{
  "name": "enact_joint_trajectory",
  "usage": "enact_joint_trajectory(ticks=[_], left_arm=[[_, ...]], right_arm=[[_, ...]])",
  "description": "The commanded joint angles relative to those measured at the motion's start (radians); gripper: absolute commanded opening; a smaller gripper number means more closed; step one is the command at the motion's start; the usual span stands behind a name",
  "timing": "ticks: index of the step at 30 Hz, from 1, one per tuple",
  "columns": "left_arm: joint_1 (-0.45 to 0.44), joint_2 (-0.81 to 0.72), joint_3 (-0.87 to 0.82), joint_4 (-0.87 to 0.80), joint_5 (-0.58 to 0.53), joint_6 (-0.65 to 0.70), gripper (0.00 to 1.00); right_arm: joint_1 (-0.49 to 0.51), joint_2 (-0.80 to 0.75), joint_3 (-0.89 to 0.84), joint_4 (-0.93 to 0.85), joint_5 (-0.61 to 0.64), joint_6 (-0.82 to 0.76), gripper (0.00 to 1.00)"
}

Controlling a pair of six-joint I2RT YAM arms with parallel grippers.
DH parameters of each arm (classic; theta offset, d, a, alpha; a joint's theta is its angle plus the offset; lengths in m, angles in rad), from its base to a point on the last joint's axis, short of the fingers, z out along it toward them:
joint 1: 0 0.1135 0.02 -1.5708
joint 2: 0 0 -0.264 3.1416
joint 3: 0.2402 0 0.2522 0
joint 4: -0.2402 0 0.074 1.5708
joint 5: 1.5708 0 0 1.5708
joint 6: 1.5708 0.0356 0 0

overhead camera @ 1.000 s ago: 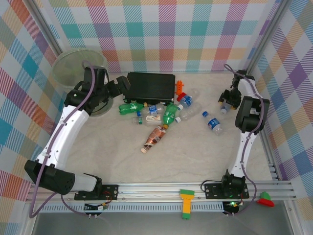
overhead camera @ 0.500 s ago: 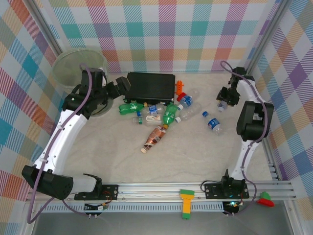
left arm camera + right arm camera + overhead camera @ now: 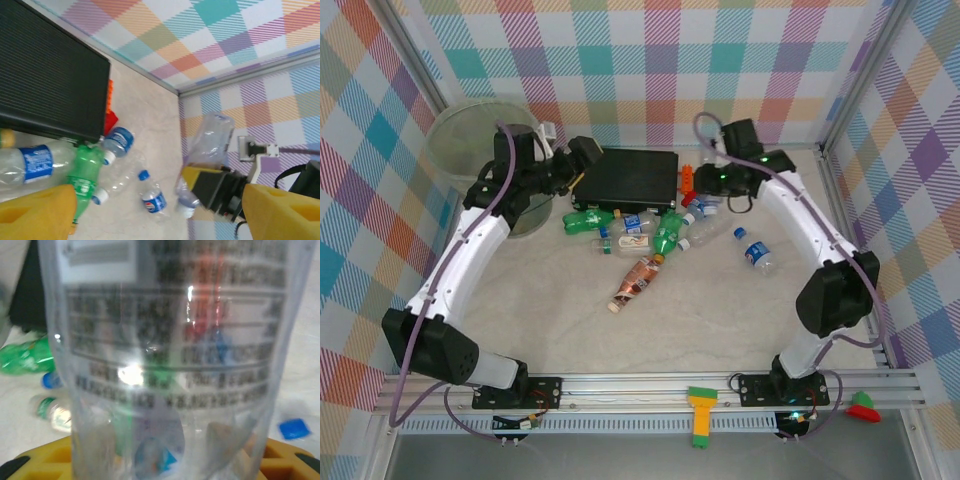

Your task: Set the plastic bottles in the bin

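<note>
My right gripper [image 3: 712,182] hangs over the back middle of the table, shut on a clear plastic bottle [image 3: 165,340] whose printed label faces the right wrist camera. In the left wrist view that bottle [image 3: 212,137] stands up out of the right gripper [image 3: 210,182]. More plastic bottles lie on the table: two green ones [image 3: 588,220] [image 3: 667,233], a brown-labelled one [image 3: 638,280] and a blue-labelled one [image 3: 757,252]. The pale-green bin [image 3: 450,140] stands at the back left. My left gripper [image 3: 578,165] is open beside the bin with nothing between its fingers [image 3: 35,210].
A flat black case [image 3: 630,175] lies at the back centre, just beyond the bottle pile. Small orange and red toy pieces [image 3: 690,180] sit at its right end. Checked walls close the back and sides. Toy blocks [image 3: 701,410] rest on the front rail.
My right arm swung from the far right wall leftward to the back middle, carrying the clear bottle. My left gripper shifted a little toward the back, by the black case's corner.
</note>
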Motion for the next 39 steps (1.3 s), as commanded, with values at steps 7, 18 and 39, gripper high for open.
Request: enact_joint_trajectory(ticks=[7,18,39], left_arm=[[0.008,0.035,-0.004,0.143,0.161,-0.033,0.78],[-0.002,-0.001,-0.023,0.187,0.221,0.001,0.71],[-0.021,0.052,-0.036,0.346,0.347,-0.082,0.67]], right_arm=[[0.246,0.018,0.183,-0.001,-0.016,-0.072,0.48],[0.304,0.082,0.300,-0.019,-0.147,-0.072,0.47],[0.331,0.113,0.358,-0.020,-0.210,-0.085,0.46]])
